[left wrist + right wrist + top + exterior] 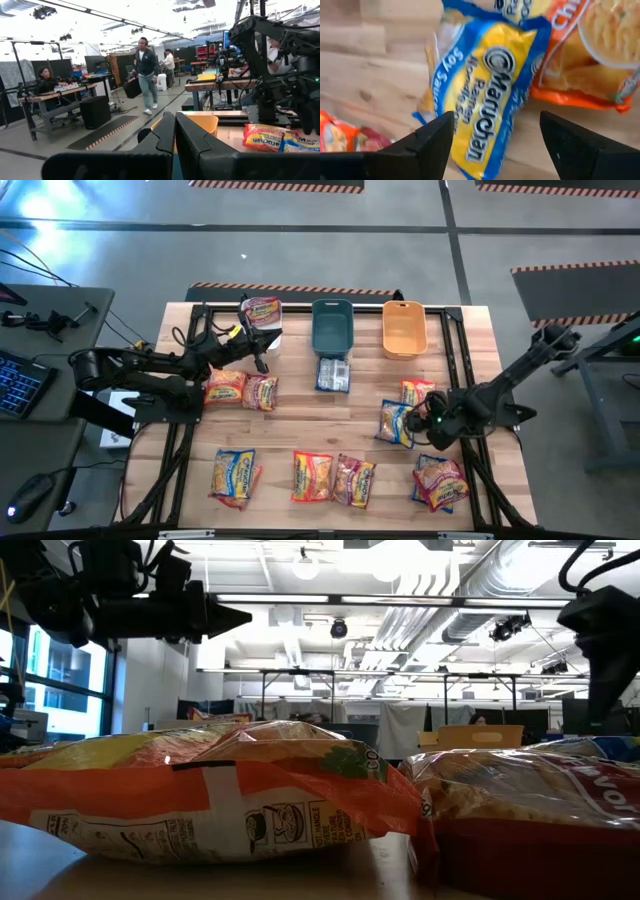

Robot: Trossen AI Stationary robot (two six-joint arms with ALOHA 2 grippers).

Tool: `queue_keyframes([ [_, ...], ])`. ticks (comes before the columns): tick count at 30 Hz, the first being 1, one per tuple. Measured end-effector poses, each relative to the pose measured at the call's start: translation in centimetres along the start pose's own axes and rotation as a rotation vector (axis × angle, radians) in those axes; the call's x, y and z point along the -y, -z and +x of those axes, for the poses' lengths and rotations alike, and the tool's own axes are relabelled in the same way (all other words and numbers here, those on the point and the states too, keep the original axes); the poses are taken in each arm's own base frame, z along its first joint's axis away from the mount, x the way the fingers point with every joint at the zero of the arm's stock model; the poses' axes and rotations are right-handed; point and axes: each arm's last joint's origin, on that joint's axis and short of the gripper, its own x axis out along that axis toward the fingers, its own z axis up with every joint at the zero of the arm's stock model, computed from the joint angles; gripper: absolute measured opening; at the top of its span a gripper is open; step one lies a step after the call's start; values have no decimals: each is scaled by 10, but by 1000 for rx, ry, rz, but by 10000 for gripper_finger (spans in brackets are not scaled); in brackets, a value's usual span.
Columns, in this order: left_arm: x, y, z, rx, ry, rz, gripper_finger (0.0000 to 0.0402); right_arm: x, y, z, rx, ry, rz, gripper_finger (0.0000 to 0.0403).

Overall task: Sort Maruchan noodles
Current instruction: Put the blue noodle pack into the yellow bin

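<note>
**Blue-and-yellow packet sat right under wide-open right jaws**

Blue-and-yellow soy sauce packet (485, 95) lay flat on the wooden table (300, 430), straight ahead of the right gripper (495, 135) and lined up with the gap between its two fingers. The jaws stood wide apart and nothing was pinched between them; the fingers (432, 142) hung just above the packet without touching it, as far as I could tell. An orange packet (592, 55) sat just beside the blue one, past the far finger, with their edges meeting. From above, that gripper (428, 423) hovered over the table's right side.

Rest of the noodles were scattered around: two red-orange packets (240, 390) together near the left arm, four more (300, 477) along the near edge, and a small pile (440, 480) close by on the near side of the right gripper. One packet sat in the white bin (262, 315), a blue one in front of the teal bin (332, 325), and the orange bin (404, 328) stood next to that.

Left gripper (262, 363) was closed tight with nothing in it, held in the air near the white bin.
</note>
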Motion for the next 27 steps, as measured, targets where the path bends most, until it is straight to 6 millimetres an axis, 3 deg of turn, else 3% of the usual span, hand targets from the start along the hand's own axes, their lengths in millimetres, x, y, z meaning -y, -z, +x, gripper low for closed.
queue_keyframes([
  [5, 0, 1, 0, -15, 2, -6, 3, 1, 4, 9, 10, 67, 8, 277],
  [21, 1, 1, 0, -14, 7, -9, 3, -6, 18, 38, 139, 21, 19, 277],
  [27, 1, 1, 0, -14, 9, -10, 3, -9, 22, 47, 185, -16, 13, 244],
])
